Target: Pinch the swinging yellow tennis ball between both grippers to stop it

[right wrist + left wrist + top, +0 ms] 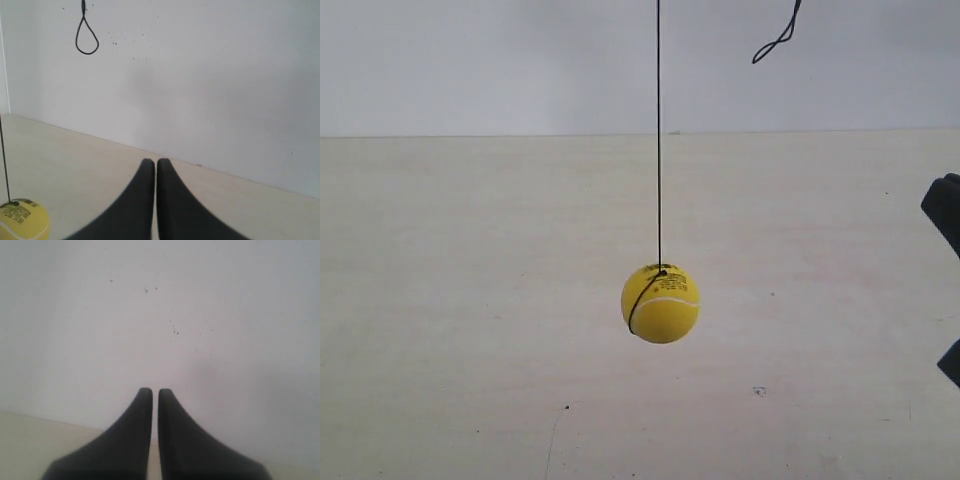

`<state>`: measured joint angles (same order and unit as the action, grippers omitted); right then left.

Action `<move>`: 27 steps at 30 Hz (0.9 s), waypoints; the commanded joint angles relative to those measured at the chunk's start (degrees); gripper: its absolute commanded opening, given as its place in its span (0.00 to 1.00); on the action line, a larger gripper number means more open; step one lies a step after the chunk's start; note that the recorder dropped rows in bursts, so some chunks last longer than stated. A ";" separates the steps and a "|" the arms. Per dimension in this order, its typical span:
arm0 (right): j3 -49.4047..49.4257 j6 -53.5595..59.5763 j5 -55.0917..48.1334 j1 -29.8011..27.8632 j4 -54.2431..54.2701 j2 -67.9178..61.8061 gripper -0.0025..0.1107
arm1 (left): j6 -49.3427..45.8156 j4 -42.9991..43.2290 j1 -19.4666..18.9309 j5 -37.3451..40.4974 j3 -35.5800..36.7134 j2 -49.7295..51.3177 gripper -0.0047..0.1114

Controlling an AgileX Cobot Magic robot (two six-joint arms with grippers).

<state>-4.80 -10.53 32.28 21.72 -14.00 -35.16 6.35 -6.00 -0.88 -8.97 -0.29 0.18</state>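
Observation:
The yellow tennis ball (660, 303) hangs on a thin black string (658, 130) above the pale table, near the middle of the exterior view. Its top also shows in a corner of the right wrist view as the ball (22, 220), well apart from my right gripper (155, 162), whose black wedge jaws stand shut with nothing between them. My left gripper (155, 391) is shut too and faces a bare white wall; the ball is out of that view. A black piece of an arm (945, 215) pokes in at the exterior view's right edge, far from the ball.
The pale table (470, 300) runs back to a white wall (520, 60). A loose black loop of cord (778, 38) dangles from above at the upper right, seen also as the loop (86, 35) in the right wrist view.

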 commanded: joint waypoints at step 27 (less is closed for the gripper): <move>0.28 -0.81 -0.21 0.15 0.11 0.22 0.02 | 0.22 8.59 -0.22 25.98 0.29 -0.18 0.08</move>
<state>-4.80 -11.13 32.05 21.72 -14.00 -35.16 6.35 2.36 -0.88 16.76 -0.20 0.18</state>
